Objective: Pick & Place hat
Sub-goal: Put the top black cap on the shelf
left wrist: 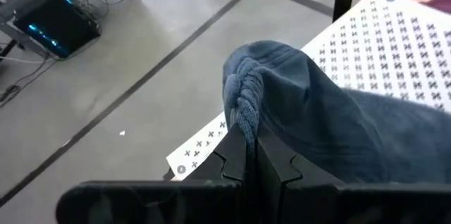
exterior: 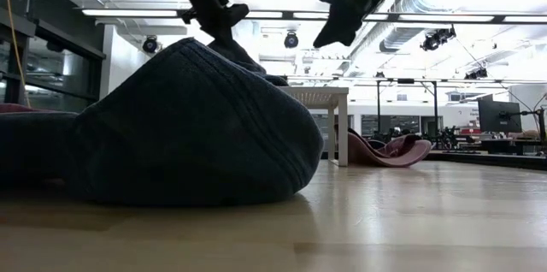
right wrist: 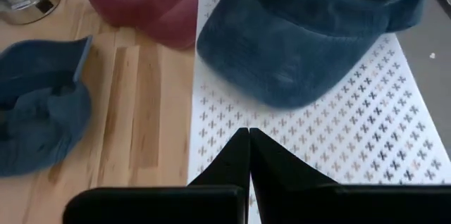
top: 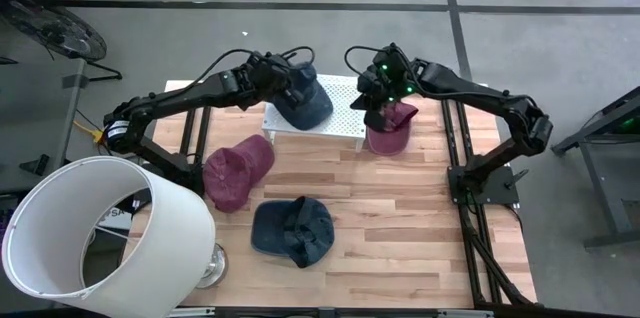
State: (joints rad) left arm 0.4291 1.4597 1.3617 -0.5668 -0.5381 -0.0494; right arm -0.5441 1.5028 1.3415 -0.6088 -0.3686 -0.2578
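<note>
A blue cap (top: 303,101) lies on the white perforated platform (top: 340,118) at the table's far side. My left gripper (top: 283,76) is at the cap's far left side, shut on its cloth. My right gripper (right wrist: 248,134) hovers shut over the platform's right part (right wrist: 331,146), touching nothing, with the blue cap (right wrist: 310,34) in front of it. A maroon hat (top: 388,133) lies on the table just right of the platform. My left gripper pinches a bunched fold of the blue cap's cloth (left wrist: 244,108) between its two fingers (left wrist: 232,155), at the cap's far left edge. The fingers come in slanting from the table's left. The rest of the cap (left wrist: 366,125) lies on the platform (left wrist: 394,48).
A second maroon cap (top: 238,170) and a second blue cap (top: 292,230) lie on the wooden table in front of the platform; that blue cap (exterior: 188,127) fills the low view. A white lampshade (top: 90,228) stands over the near left corner.
</note>
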